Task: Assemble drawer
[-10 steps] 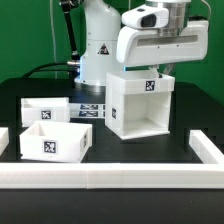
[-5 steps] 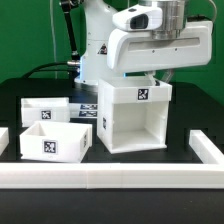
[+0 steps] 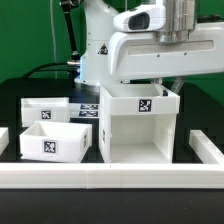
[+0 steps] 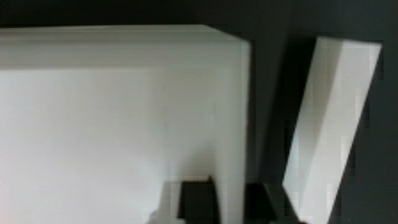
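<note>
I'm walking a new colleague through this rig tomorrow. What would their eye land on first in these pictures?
The big white cube-shaped casing, open side toward the camera, fills the centre of the exterior view under the bulky white arm, whose gripper is closed on one of its walls. At the exterior view's left sit the front tray and the back tray, each tagged black-and-white.

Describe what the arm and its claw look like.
The arm is glossy white with rounded housings, a grey cylinder near the wrist and a triangular warning sticker on its base. A black cable runs behind it. The claw has pale grey fingers with dark tips.
</note>
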You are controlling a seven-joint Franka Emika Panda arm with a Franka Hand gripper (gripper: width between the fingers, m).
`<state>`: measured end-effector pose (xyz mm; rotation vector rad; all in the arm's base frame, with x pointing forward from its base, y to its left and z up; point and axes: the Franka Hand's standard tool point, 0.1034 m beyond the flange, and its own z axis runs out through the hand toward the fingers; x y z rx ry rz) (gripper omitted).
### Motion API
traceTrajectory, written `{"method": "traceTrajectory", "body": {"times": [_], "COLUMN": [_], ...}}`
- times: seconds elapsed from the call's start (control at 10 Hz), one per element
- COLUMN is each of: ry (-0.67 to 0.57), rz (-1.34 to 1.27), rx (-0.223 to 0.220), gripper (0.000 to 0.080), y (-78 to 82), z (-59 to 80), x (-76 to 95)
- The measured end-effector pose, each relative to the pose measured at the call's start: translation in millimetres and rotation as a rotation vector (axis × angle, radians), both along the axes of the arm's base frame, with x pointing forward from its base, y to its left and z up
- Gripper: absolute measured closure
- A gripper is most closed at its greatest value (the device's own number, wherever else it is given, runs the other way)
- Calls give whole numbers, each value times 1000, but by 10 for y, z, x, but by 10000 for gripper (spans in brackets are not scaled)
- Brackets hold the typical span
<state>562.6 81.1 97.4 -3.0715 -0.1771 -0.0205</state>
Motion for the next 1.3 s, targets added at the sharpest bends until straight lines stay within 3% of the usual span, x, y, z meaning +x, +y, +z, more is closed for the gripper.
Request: {"method": "traceTrajectory", "body": {"times": [0.4,0.8,1.3], "ry": [-3,26,79], "rz": [-84,-444,-847], "rx": [3,16,40], "gripper": [762,762,761], "y": [5,72,-11], "z": [6,6,31], "x": [42,38,75]}}
